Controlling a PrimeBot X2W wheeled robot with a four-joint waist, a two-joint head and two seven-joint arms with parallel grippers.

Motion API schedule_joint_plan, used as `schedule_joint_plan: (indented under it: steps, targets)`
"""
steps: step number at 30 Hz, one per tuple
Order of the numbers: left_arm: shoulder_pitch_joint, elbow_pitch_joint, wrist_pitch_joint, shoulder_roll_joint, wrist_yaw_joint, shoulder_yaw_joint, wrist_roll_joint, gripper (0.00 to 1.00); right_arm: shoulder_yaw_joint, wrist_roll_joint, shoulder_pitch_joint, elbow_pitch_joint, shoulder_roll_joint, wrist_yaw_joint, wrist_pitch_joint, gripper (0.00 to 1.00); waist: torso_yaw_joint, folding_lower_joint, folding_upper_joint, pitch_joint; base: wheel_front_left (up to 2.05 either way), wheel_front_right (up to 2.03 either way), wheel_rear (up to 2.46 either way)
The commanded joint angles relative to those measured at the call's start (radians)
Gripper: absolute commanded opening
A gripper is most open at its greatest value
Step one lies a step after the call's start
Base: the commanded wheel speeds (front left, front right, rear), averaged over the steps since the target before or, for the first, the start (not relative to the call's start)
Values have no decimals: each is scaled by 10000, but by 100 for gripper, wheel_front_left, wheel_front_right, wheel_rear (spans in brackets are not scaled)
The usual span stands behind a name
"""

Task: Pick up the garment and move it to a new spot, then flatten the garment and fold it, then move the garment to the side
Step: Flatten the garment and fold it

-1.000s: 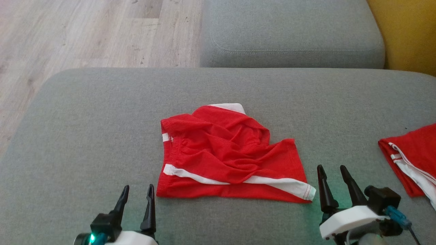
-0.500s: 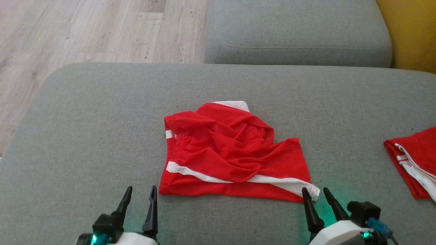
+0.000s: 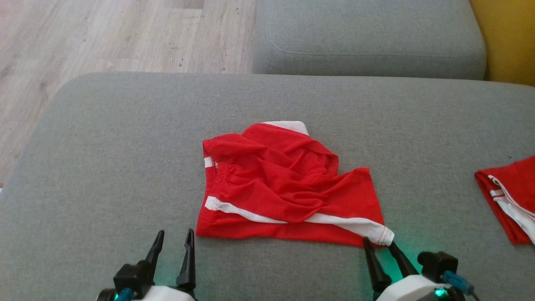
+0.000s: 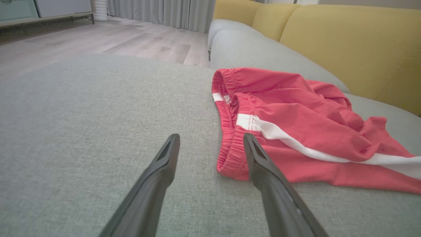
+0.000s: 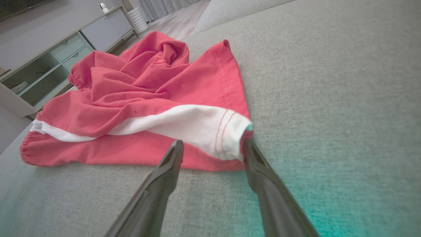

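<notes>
The garment [image 3: 284, 188] is a pair of red shorts with white side stripes, lying crumpled on the grey sofa seat [image 3: 104, 159]. My left gripper [image 3: 175, 232] stands open just in front of the elastic waistband corner [image 4: 230, 158], its right finger [image 4: 263, 164] beside that corner. My right gripper [image 3: 378, 241] is open at the white-striped hem corner [image 5: 223, 131]. In the right wrist view the gripper [image 5: 212, 142] has its fingertips either side of that corner, with the cloth lying loose between them.
Another red and white garment [image 3: 508, 196] lies at the seat's right edge. A second grey cushion [image 3: 368, 37] sits behind, yellow backrest [image 3: 510, 42] to the right, wood floor [image 3: 104, 33] to the left. A low cabinet [image 5: 49, 56] stands beyond the sofa.
My right gripper has moved left and nearer, from beside the hem to straddling its white corner. The head camera shifted slightly. The left gripper has stayed put.
</notes>
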State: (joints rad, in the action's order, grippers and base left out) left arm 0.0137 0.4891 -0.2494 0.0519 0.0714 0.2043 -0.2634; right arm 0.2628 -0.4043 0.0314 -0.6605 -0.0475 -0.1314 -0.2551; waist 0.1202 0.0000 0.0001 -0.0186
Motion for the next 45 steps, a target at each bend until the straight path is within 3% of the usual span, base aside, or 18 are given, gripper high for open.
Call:
schedule_joint_plan:
  steps: [1,2,3,12,18,23,43,44,45]
  targets:
    - [355,-174,-124,-15,36,-179,-124,100,200,-62,437,311,-28,7,-67,31,-12,0,-1,30,0,0,0]
    - [421,-148,-124,-15,75,-133,-181,100,164,-32,457,373,-28,7,-67,3,-18,0,-1,57,0,0,0]
    - [492,-129,-124,-15,115,-92,-253,100,141,-12,468,422,-28,7,-67,0,-29,0,-1,93,0,0,0]
    - [1823,541,-124,-16,554,764,-1560,100,-116,381,578,1017,-28,7,-67,0,-182,0,-1,608,0,0,0]
    - [2992,1583,-124,21,588,2001,-2868,100,-83,621,695,1120,-28,7,-67,0,-340,0,-1,912,0,0,0]
    - [3737,2343,-124,456,590,2795,-3954,100,-36,702,791,1156,-28,7,-67,0,-464,0,-1,1066,0,0,0]
    - [4324,2693,-67,1299,592,5162,-6677,100,-16,716,885,1226,-28,7,-67,0,-432,0,-1,1134,0,0,0]
    - [4353,2655,-84,1370,592,5335,-6857,50,-11,702,884,1225,-28,7,-67,0,-431,0,-1,1119,0,0,0]
    - [4371,2626,-92,1411,592,5415,-6923,31,-9,697,888,1224,-28,7,-67,0,-433,0,-1,1112,0,0,0]
